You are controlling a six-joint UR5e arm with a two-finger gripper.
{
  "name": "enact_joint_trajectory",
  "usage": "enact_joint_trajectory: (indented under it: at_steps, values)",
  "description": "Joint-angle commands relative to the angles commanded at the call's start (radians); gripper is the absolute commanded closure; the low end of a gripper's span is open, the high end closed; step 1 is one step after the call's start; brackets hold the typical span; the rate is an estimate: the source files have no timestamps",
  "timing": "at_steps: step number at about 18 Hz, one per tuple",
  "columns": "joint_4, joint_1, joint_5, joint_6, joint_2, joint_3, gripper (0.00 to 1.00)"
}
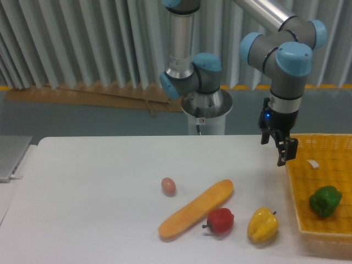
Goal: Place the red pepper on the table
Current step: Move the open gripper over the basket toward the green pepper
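The red pepper [221, 220] lies on the white table [88, 187] near its front edge, stem pointing left, touching or just beside the lower part of a long orange baguette-shaped loaf [195, 209] that runs diagonally from lower left to upper right. Just to the right of the pepper, and apart from it, sits a yellow pepper [262, 224]. A small brown egg [168, 186] rests alone to the left of the loaf's upper end.

At the right edge of the table stands a yellow woven basket [330, 149] with a green pepper [325, 200] inside and a small white tag near its back.

The grey and blue arm reaches down from the upper right, its gripper [281, 148] hanging in the air above the table's back right area, just beside the basket's far left corner and well apart from the red pepper. The fingers carry nothing; how wide the jaws stand cannot be told from this angle. A corrugated grey wall fills the background.
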Motion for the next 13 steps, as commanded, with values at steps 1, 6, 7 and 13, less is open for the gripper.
enact_joint_trajectory:
  at_steps: [1, 6, 7, 13]
  values:
    - [0.0, 0.002, 0.0, 0.011, 0.0, 0.0, 0.0]
    - [-0.008, 0.012, 0.014, 0.008, -0.002, 0.0, 0.0]
    - [-0.006, 0.012, 0.012, 0.005, 0.003, 0.0, 0.0]
    - [0.005, 0.008, 0.015, -0.096, 0.0, 0.002, 0.0]
